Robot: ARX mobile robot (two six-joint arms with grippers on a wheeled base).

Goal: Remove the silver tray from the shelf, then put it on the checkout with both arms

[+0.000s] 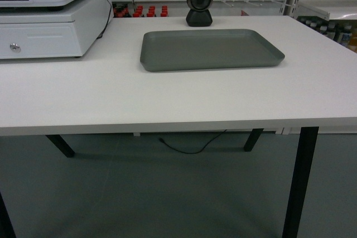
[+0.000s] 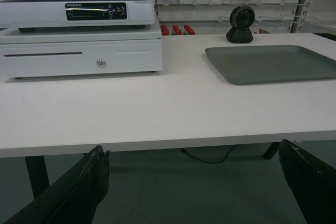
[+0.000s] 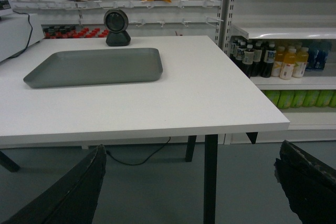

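Lying flat on the white bench (image 1: pixel 184 101), the silver tray (image 1: pixel 211 48) already sits on the checkout top, well ahead of both hands and clear of them. From the left hand (image 2: pixel 194 182) it lies ahead and off to the right; from the right hand (image 3: pixel 189 182) it lies ahead and off to the left. Each hand has its two black fingers (image 2: pixel 92 174) spread wide apart with nothing between them, hanging below and short of the bench's near edge.

I judge the tray stiff and fairly light, a thin sheet that will not sag, but smooth and matte, so likely to slide on the bench if nudged. It is far wider than either hand, so the only sensible hold is a pinch on the low raised rim at the two short ends, one hand to each, kept level.

Room is generous: bare bench lies all round the tray on the near side and towards the right corner. Beyond it, close to its far edge, stands a small black scanner (image 1: pixel 199 5). Left of the tray, well apart, sits a white cash drawer (image 2: pixel 79 53) with a register on top. Past the bench's right edge a store shelf holds bottles (image 3: pixel 278 59).
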